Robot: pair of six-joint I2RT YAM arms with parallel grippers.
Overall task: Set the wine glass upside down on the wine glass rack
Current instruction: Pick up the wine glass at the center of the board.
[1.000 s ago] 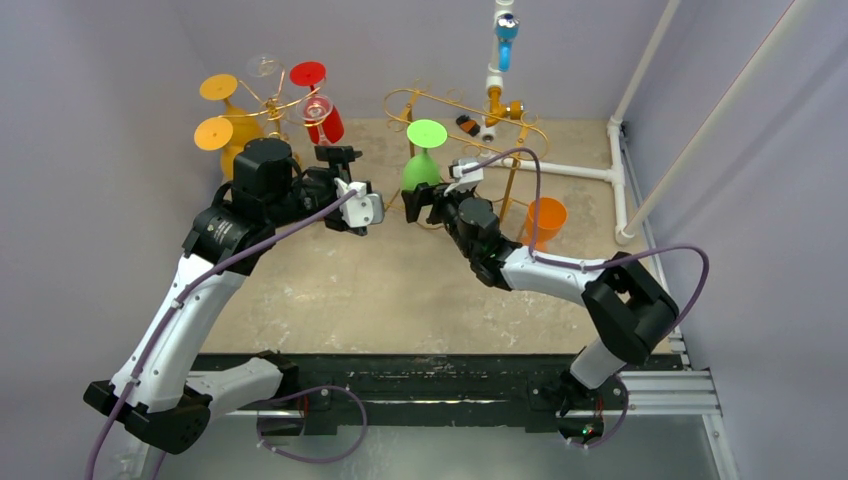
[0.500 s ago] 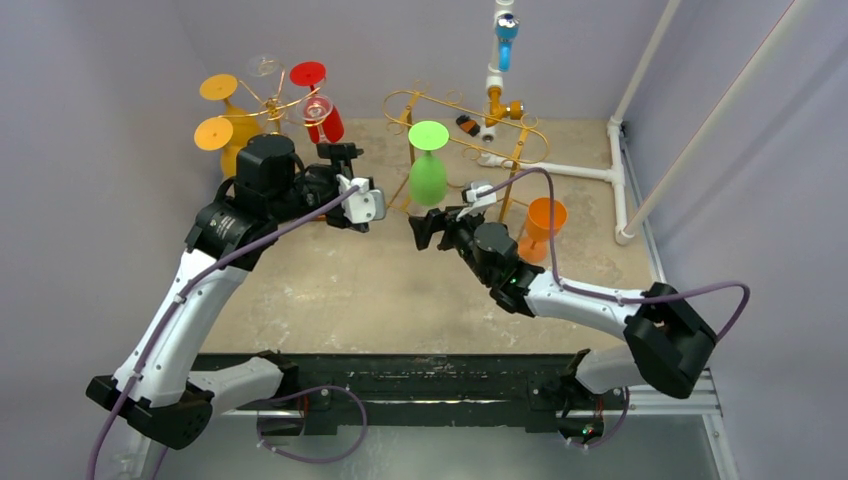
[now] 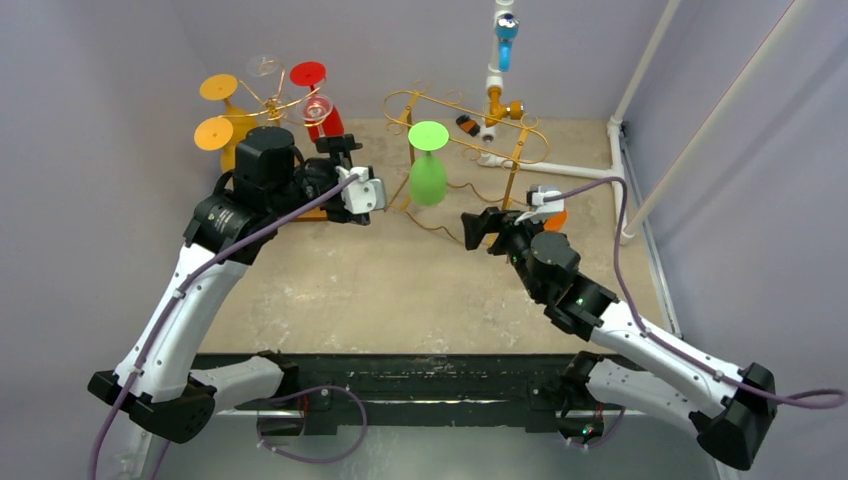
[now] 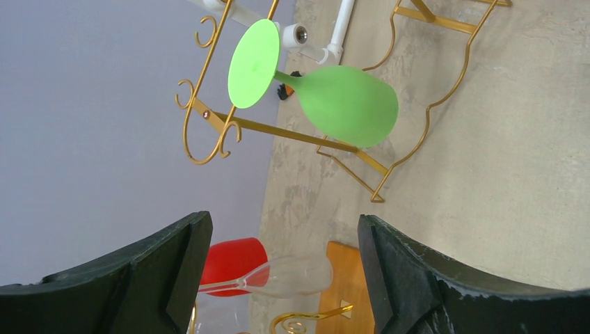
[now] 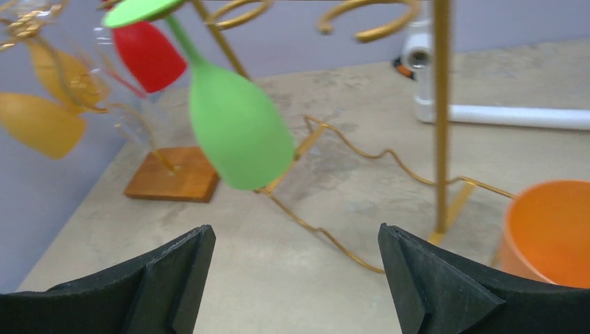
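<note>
A green wine glass (image 3: 428, 170) hangs upside down by its foot from the gold wire rack (image 3: 470, 120). It also shows in the left wrist view (image 4: 344, 104) and the right wrist view (image 5: 240, 129). My right gripper (image 3: 476, 228) stands open a little to the right of and nearer than the glass, apart from it, with nothing between its fingers (image 5: 296, 243). My left gripper (image 3: 345, 175) is open and empty too (image 4: 285, 236), left of the green glass. It sits beside a second rack.
The left rack on a wooden base (image 5: 174, 174) carries yellow glasses (image 3: 215, 132), a red glass (image 3: 322, 118) and a clear glass (image 4: 292, 275). An orange glass (image 5: 549, 233) stands on the table right of the gold rack. White pipes (image 3: 560, 170) run along the back right.
My right arm has drawn back from the green glass toward the right and the near side, jaws still open. The glass stays hanging on the rack. The left arm has barely moved.
</note>
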